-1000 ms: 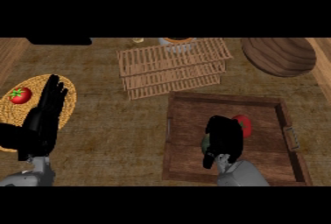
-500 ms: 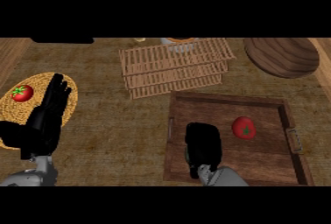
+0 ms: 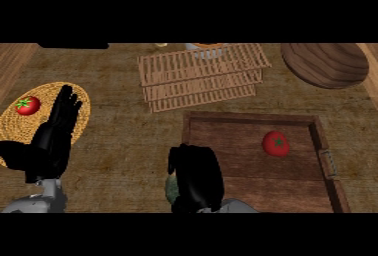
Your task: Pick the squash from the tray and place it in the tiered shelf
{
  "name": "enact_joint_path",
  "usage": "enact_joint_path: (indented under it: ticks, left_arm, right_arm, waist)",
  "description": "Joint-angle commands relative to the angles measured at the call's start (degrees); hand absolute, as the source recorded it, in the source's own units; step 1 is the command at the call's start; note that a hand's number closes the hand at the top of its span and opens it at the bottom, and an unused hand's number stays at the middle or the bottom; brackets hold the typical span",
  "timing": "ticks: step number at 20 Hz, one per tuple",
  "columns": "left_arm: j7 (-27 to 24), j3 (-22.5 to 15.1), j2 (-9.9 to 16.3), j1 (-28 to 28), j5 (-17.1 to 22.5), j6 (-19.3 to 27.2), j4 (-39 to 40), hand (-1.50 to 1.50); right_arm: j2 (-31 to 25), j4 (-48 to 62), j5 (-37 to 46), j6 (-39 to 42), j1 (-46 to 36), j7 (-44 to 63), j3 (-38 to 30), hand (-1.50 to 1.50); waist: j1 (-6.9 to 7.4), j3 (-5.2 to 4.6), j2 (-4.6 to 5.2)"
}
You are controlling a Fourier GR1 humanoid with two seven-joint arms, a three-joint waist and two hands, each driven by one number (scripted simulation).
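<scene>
My right hand [image 3: 196, 176] hangs over the near left edge of the dark wooden tray [image 3: 251, 123], fingers curled. A dull green squash [image 3: 171, 186] peeks out at its left side, mostly hidden by the hand, which is shut on it. The slatted wooden tiered shelf [image 3: 201, 76] stands at the back centre, well away from that hand. At the left, my left hand [image 3: 52, 136] rests open with fingers up, over a woven mat [image 3: 83, 102].
A red tomato-like fruit [image 3: 276, 143] lies in the tray's right half. Another tomato [image 3: 28, 105] sits on the woven mat. A round wooden bowl [image 3: 323, 64] is at the back right. A jar [image 3: 207, 49] stands behind the shelf.
My right hand has moved left and toward me, from beside the red fruit to the tray's left edge, uncovering that fruit. The left hand has barely shifted.
</scene>
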Motion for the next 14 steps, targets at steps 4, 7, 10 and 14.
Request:
enact_joint_path:
  ticks: [4, 7, 10, 14]
  left_arm:
    - [2.0, 0.0, -0.3, -1.7, -1.3, 1.4, 1.1, 0.0]
    - [-0.3, 1.7, 1.1, -0.7, 0.7, -0.9, 1.9, 0.0]
    - [-1.4, 2.1, 1.0, 0.4, 1.3, -1.5, 2.7, 0.0]
    - [1.6, 3.1, 1.5, -1.3, 1.1, -0.3, 0.7, 0.0]
  right_arm:
    - [0.6, -15.4, -1.5, -6.8, -7.8, 12.7, -2.7, 1.5]
    - [0.6, -16.0, 3.3, -7.2, -12.5, 16.5, -7.0, 1.5]
    - [0.6, -18.2, 7.0, -4.5, -16.1, 22.3, -6.8, 1.5]
    - [0.6, -15.3, 5.6, 2.0, -18.5, 16.0, -18.0, 1.5]
  waist:
    - [-1.28, 0.08, -0.27]
    - [-1.26, 0.02, -0.24]
    - [-1.31, -0.01, -0.35]
    - [-1.3, 0.06, -0.06]
